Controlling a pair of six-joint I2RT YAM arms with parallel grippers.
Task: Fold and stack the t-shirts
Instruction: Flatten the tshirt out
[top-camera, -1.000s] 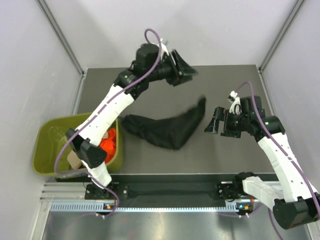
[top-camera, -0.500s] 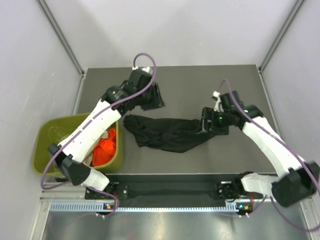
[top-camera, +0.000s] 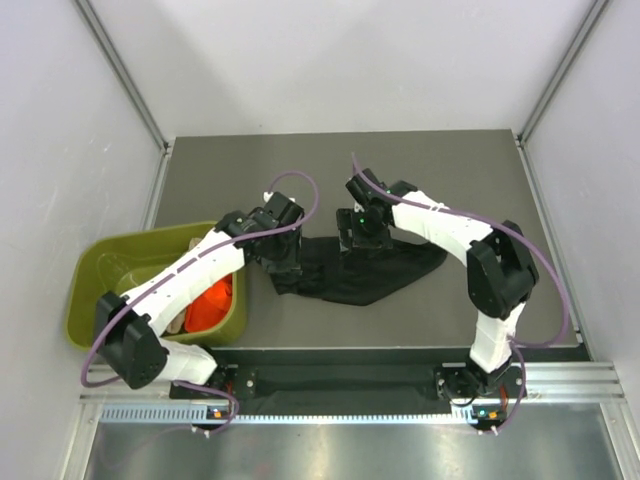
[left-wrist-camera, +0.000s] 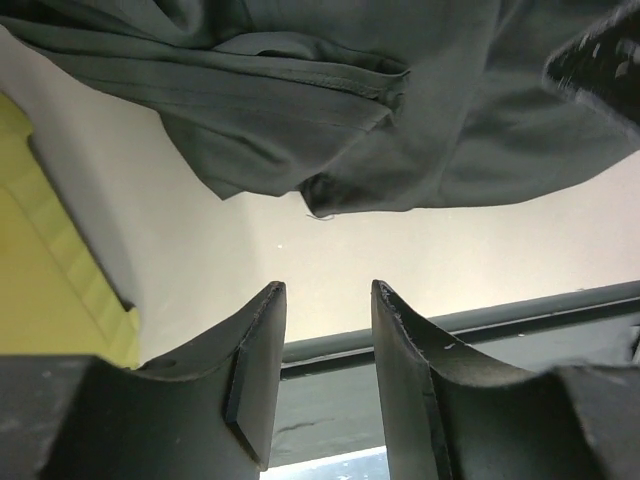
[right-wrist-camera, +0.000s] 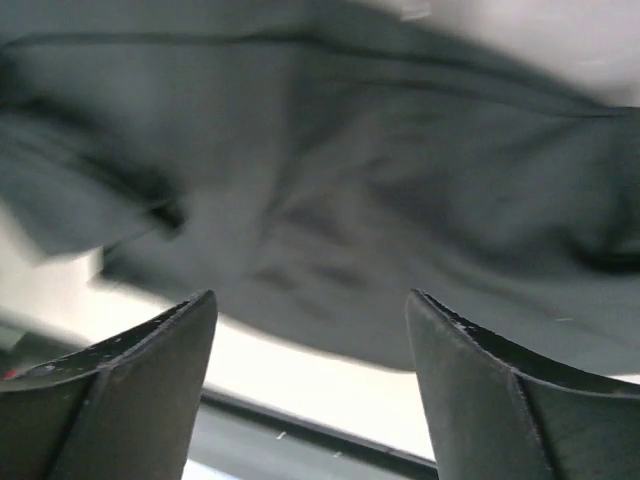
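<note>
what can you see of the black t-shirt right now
The black t-shirt is soft, matte dark cloth, unfolded and crumpled. It lies in a rough strip across the middle of the grey table, and creases and a hemmed edge show in the left wrist view. Its left end lies close to the green tub. The left gripper and right gripper hover open at it, and neither holds it.

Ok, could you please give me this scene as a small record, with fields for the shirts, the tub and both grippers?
black t-shirt: crumpled on the table, unfolded
orange-red t-shirt: inside the green tub
left gripper: open, at the black shirt's left end, empty
right gripper: open, at the black shirt's upper edge, empty
</note>
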